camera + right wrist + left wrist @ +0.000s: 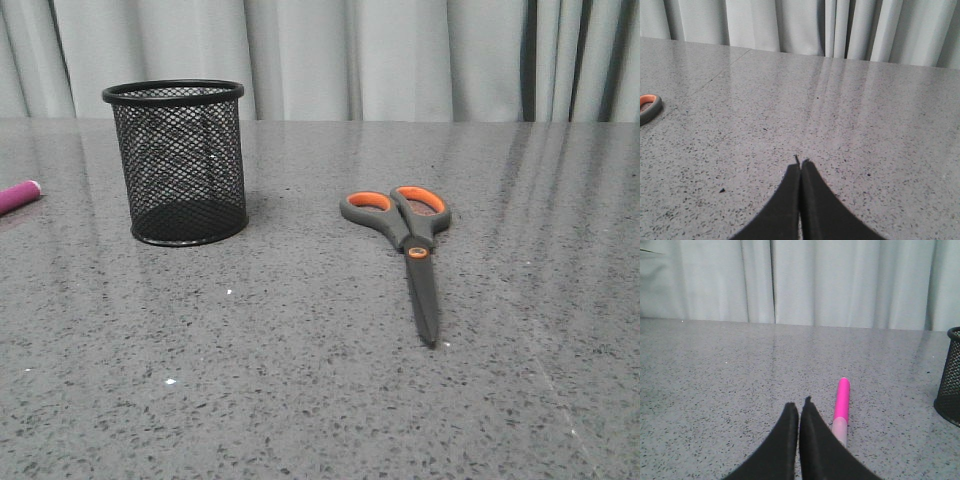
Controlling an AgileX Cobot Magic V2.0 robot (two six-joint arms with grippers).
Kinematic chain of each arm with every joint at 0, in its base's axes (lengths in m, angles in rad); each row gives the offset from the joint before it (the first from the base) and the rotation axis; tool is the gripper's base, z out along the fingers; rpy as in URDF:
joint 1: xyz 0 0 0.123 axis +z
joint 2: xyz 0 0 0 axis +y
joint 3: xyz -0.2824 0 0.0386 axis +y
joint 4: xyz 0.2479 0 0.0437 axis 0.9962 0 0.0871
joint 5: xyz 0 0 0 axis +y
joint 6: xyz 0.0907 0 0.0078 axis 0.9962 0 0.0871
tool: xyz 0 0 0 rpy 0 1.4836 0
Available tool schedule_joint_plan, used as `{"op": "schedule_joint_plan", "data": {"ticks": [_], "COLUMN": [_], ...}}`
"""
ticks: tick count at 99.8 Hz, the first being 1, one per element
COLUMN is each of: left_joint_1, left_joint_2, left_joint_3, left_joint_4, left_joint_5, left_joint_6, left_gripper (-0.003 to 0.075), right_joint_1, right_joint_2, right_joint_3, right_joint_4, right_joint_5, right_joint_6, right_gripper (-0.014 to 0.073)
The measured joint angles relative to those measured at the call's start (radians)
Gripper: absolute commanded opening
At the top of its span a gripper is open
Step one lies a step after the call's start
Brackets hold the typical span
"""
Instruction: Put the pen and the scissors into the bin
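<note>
Pen (842, 402): magenta marker-type, paler whitish section at one end; lies flat on the bench (300, 400), at the far left edge of the front view, well apart from the mesh cup. In the left wrist view it lies just beside the left hand (799, 407), not touched.

Scissors (410, 240): dark grey, orange-lined loops, orange pivot dot; blades closed, lying flat on the bench to the right of the cup, loops toward the curtain, tip toward the robot. One loop shows at the edge of the right wrist view (649, 107).

Bin (180, 160): round black wire-mesh pencil cup, upright, mouth open upward, nothing visible inside. Neither item is in it; task judged not begun.

Left hand: fingers (787, 440) pressed together, holding nothing, low over the bench. Its position next to the pen suggests this arm is assigned the pen.

Right hand (801, 167): fingers pressed together, empty, over bare bench; scissors lie to one side, apart. Likely assigned the scissors, being the nearer arm.

Handling note: both hands would need to spread before any grasp. Scissors are long and flat; a pinch near the pivot seems safest.

Backdrop: pale pleated curtain (400, 60).
</note>
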Motion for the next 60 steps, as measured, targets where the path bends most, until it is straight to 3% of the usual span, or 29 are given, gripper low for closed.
{"op": "schedule_joint_plan", "data": {"ticks": [35,60], "left_joint_1": [0.0,0.0], "left_joint_2": [0.0,0.0], "left_joint_3": [0.0,0.0], "left_joint_4": [0.0,-0.077], "left_joint_5": [0.0,-0.013], "left_joint_6": [0.0,0.0], "left_gripper": [-0.0022,-0.0022], "right_joint_1": [0.0,0.0], "right_joint_2": [0.0,0.0], "right_joint_3": [0.0,0.0], "right_joint_4": [0.013,0.222], "right_joint_5": [-0.01,-0.115], "right_joint_6": [0.0,0.0], "right_gripper": [-0.0076,-0.0076]}}
